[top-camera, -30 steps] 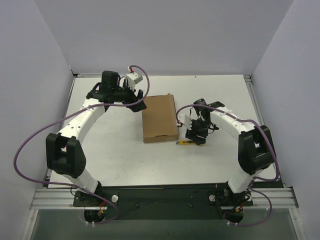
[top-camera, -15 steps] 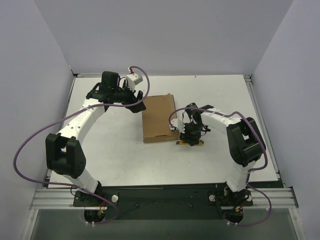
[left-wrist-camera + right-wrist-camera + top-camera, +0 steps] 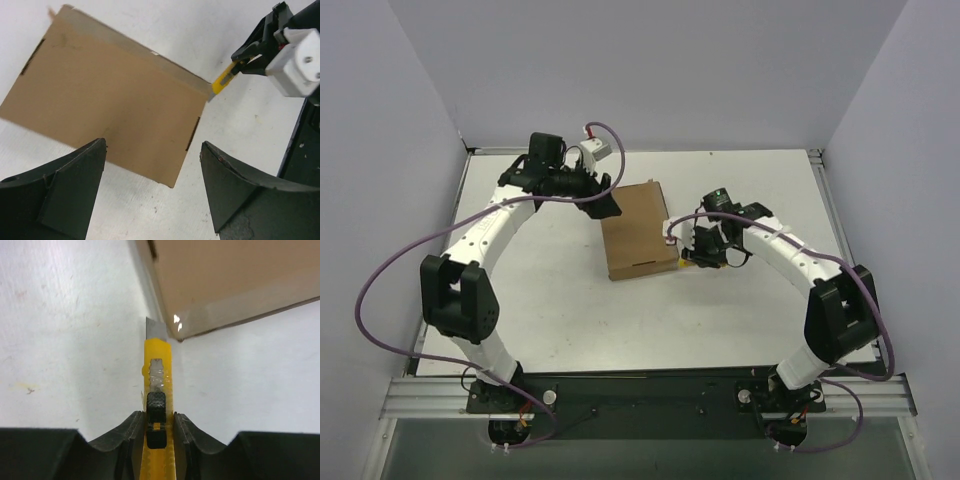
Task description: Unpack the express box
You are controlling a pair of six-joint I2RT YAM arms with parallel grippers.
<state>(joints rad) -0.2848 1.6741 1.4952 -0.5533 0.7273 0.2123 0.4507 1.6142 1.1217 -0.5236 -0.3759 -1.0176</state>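
The express box [image 3: 638,230] lies flat and closed on the white table, a plain brown cardboard mailer, also visible in the left wrist view [image 3: 110,105] and the right wrist view [image 3: 230,280]. My right gripper [image 3: 705,250] is shut on a yellow utility knife [image 3: 159,385] by its handle. The short blade is out and points at the box's near right corner, right beside the cardboard edge. The left wrist view shows the knife [image 3: 222,82] at that same corner. My left gripper [image 3: 605,200] hovers open over the box's far left corner, holding nothing [image 3: 152,142].
White walls close the table [image 3: 540,290] in on the left, back and right. Purple cables [image 3: 390,270] loop off both arms. The arm bases stand on the black rail [image 3: 640,390] at the near edge.
The right gripper has closed on the knife and carried it up to the box's near right corner. The left gripper has shifted a little right, toward the box's far corner.
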